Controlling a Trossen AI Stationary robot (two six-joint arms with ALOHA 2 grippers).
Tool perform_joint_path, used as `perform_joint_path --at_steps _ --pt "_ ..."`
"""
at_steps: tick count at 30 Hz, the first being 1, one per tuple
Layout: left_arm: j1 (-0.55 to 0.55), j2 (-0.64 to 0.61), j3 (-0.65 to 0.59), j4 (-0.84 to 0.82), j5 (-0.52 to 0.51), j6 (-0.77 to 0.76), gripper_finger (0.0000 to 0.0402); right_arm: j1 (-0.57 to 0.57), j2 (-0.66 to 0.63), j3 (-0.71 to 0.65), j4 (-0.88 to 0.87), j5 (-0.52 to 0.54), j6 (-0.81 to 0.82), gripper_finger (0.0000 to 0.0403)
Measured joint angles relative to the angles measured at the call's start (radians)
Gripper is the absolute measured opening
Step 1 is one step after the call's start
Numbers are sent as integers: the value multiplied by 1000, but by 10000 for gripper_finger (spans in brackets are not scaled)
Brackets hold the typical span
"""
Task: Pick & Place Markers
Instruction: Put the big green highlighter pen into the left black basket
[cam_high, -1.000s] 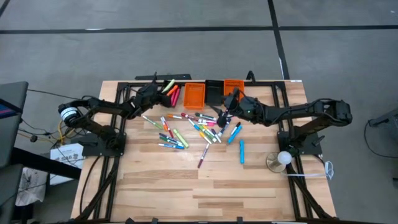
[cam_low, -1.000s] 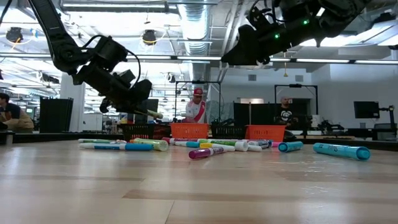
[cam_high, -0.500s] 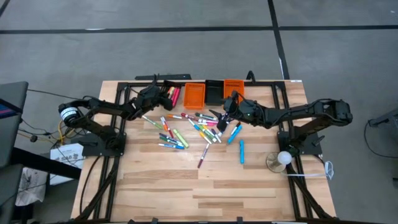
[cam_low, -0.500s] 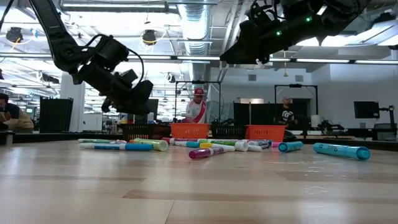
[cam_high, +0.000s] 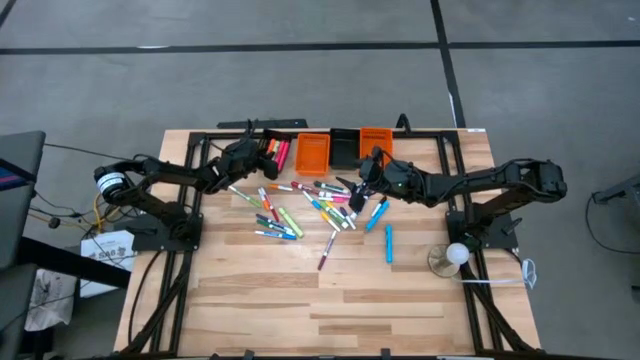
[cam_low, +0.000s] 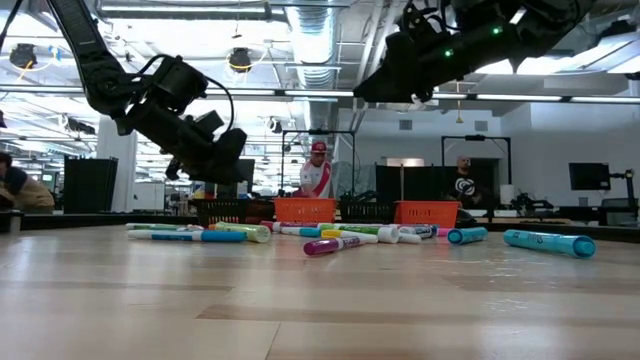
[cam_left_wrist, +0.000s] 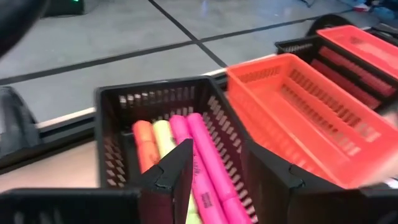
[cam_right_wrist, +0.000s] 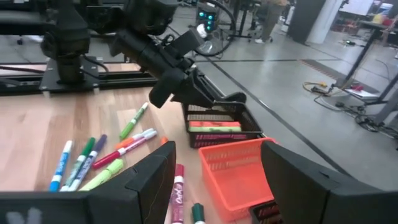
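Observation:
Several coloured markers (cam_high: 310, 205) lie scattered on the wooden table's middle; in the low view these markers (cam_low: 330, 243) lie flat in a row. My left gripper (cam_high: 262, 150) (cam_low: 235, 170) hangs open over the black bin (cam_high: 275, 152) at the far edge. In the left wrist view its fingers stand above this black bin (cam_left_wrist: 118, 124), where orange, yellow and pink markers (cam_left_wrist: 199, 162) lie side by side. My right gripper (cam_high: 358, 190) (cam_right_wrist: 214, 186) is open and empty, raised above the pile's right part.
Along the far edge an orange bin (cam_high: 312, 152), a second black bin (cam_high: 344, 150) and another orange bin (cam_high: 376, 140) stand in a row. Two blue markers (cam_high: 388, 242) lie apart to the right. A round white object (cam_high: 450, 258) sits by the right arm's base. People stand beyond the table (cam_low: 317, 175).
My left gripper held a yellow marker over the black bin one second ago and has let it go; the marker no longer sticks out of the fingers. My right gripper has shifted slightly toward the near edge over the pile.

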Motion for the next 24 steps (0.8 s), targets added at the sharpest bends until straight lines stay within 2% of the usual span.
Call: perform_joint_path --at_steps 6,14,24 --pt "-25 0 0 8 34 29 131 5 0 0 3 -121 0 228" --pt "-127 0 0 10 35 60 131 19 0 0 -5 -125 78 228" --pt "-320 0 0 7 36 60 131 125 0 0 -19 -122 94 228"
